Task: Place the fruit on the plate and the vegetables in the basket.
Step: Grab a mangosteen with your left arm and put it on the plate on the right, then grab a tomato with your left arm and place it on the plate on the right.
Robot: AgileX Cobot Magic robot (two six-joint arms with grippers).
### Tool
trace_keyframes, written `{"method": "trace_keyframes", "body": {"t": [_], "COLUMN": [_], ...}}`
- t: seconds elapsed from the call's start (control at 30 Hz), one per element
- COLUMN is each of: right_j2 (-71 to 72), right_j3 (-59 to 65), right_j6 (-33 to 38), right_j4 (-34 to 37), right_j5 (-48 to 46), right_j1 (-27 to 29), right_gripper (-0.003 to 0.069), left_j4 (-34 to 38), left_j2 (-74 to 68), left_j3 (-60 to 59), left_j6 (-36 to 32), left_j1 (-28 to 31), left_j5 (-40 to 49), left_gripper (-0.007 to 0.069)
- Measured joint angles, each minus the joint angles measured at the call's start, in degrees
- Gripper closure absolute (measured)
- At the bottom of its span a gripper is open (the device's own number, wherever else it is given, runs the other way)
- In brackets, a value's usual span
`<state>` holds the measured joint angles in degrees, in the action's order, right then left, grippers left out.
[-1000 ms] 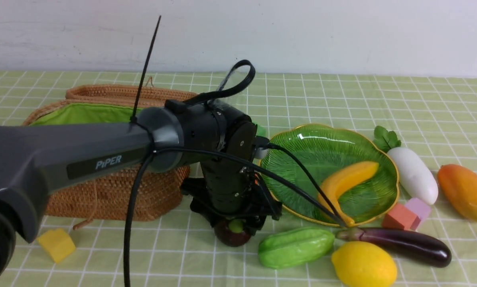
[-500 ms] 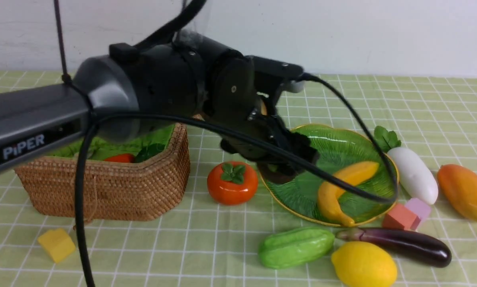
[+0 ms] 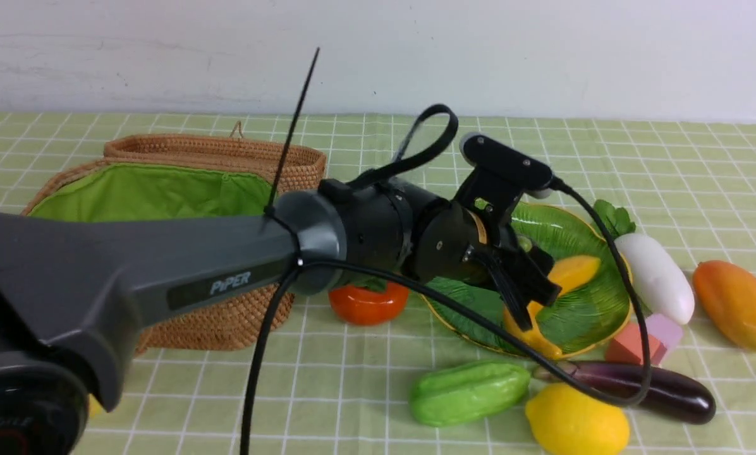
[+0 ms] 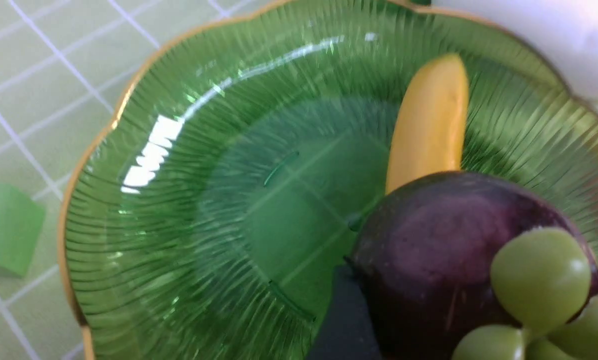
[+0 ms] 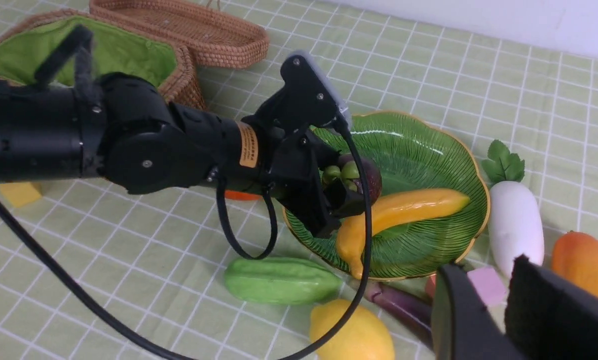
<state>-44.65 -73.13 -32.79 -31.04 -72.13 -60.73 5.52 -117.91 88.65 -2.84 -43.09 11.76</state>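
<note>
My left gripper [image 3: 530, 272] is shut on the dark purple mangosteen [image 5: 355, 175] and holds it just over the green leaf-shaped plate [image 3: 580, 230], next to the banana [image 3: 574, 268] lying in it. In the left wrist view the mangosteen [image 4: 439, 245] fills the jaws above the plate [image 4: 179, 210]. The persimmon [image 3: 365, 304] stands left of the plate, partly behind the arm. Gourd [image 3: 469, 392], lemon [image 3: 577, 422] and eggplant [image 3: 672, 390] lie in front. Radish [image 3: 656, 278] and mango [image 3: 738, 304] lie to the right. The basket [image 3: 163, 189] stands open at left. My right gripper [image 5: 484, 267] is open and empty.
A red-orange block [image 3: 632, 345] and a pink block [image 3: 665, 328] sit between plate and eggplant. A green block [image 4: 6, 227] lies beside the plate's rim. A yellow block [image 5: 19, 192] lies near the basket. The left arm's cable [image 3: 637, 354] hangs over the plate and eggplant.
My left gripper lifted the mangosteen from the table in front of the persimmon, swung up and right, and now holds it low over the plate.
</note>
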Motion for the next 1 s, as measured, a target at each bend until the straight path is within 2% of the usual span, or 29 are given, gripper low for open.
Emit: {"method": "trace_keyframes", "body": {"t": [0.17, 0.4, 0.57, 0.73, 0.87, 0.97, 1.0], "right_j2": [0.00, 0.00, 0.00, 0.00, 0.00, 0.00, 0.00], "right_j3": [0.00, 0.00, 0.00, 0.00, 0.00, 0.00, 0.00], "right_j6": [0.00, 1.31, 1.36, 1.36, 1.36, 1.36, 1.66], "right_j4": [1.32, 4.32, 4.79, 4.79, 4.79, 4.92, 5.25], "right_j5": [0.04, 0.04, 0.04, 0.04, 0.04, 0.04, -0.01], "right_j1": [0.00, 0.00, 0.00, 0.00, 0.00, 0.00, 0.00], "right_gripper": [0.0496, 0.0492, 0.0492, 0.0491, 0.0491, 0.0491, 0.0490], "left_j4": [0.00, 0.00, 0.00, -0.15, -0.87, -2.63, -4.27], "left_j2": [-0.99, -0.99, -0.99, -0.50, 3.32, 7.10, 9.03], "left_j3": [0.12, 3.89, 7.03, 10.73, 12.00, 12.11, 12.26], "left_j6": [0.00, 0.00, 0.00, 0.00, 0.70, 1.10, 1.11], "left_j1": [0.05, 0.86, 1.19, 1.64, 1.64, 1.64, 1.64], "left_j5": [0.39, 4.08, 7.04, 14.49, 24.88, 31.24, 34.98], "left_gripper": [0.0069, -0.0022, -0.0022, 0.0027, 0.0186, 0.0350, 0.0447]}}
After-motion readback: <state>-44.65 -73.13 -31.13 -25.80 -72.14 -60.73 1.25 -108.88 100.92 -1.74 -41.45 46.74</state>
